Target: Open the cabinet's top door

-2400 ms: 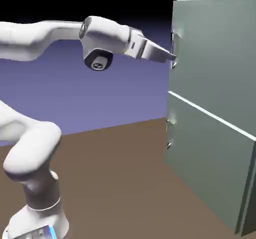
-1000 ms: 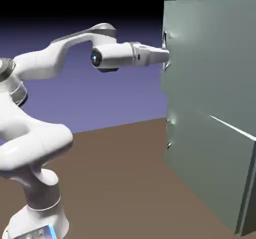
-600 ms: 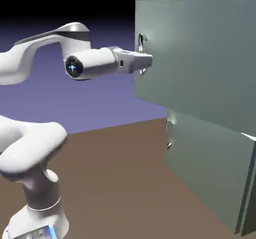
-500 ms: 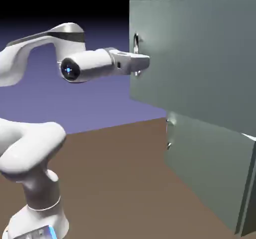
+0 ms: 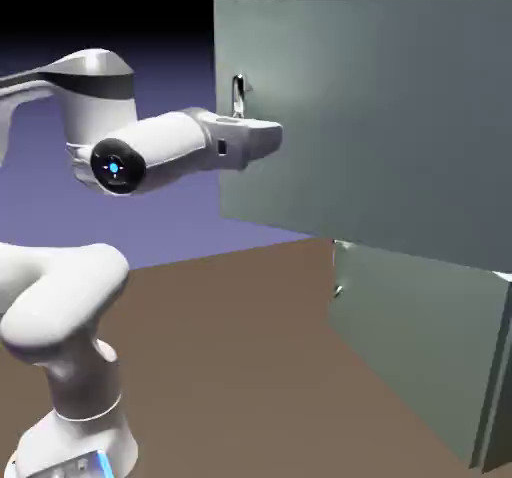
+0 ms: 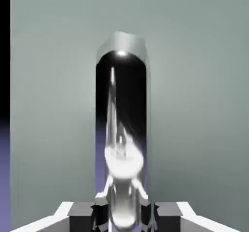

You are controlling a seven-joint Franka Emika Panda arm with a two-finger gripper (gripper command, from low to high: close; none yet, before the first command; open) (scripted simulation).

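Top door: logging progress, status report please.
End effector shut on the handle. Top door swung well out from the cabinet; lower door shut. Nothing in the way.

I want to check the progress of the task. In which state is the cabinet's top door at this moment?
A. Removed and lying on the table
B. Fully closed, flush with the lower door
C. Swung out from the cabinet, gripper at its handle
C: the top door stands swung out past the lower door, and the gripper is closed on its handle.
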